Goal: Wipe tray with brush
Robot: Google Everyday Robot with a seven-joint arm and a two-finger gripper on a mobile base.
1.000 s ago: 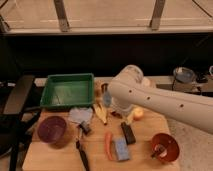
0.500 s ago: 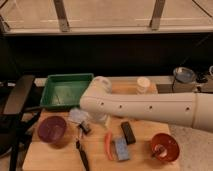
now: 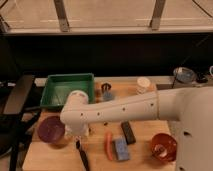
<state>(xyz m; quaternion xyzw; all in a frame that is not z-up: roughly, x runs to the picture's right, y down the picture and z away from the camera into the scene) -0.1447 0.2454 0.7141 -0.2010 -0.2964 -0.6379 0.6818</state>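
Gripper (image 3: 79, 132): swung left, now over the brush; jaws wide, empty.
Brush (image 3: 83, 157): flat on the table beside the purple bowl (image 3: 50, 131) (top end under me).
Tray (image 3: 62, 92): behind, unwiped.
Meaning: pickup likely next.

Smooth white plastic shell on the arm (image 3: 120, 110), pincer (image 3: 77, 134) low over the pale wooden counter (image 3: 50, 156) by the matt purple bowl (image 3: 50, 130), slick green plastic tray (image 3: 67, 90), matt black brush (image 3: 82, 157).

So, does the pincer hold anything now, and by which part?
Nothing is held. The pincer, open, hangs just above the top end of the brush, which lies on the table.
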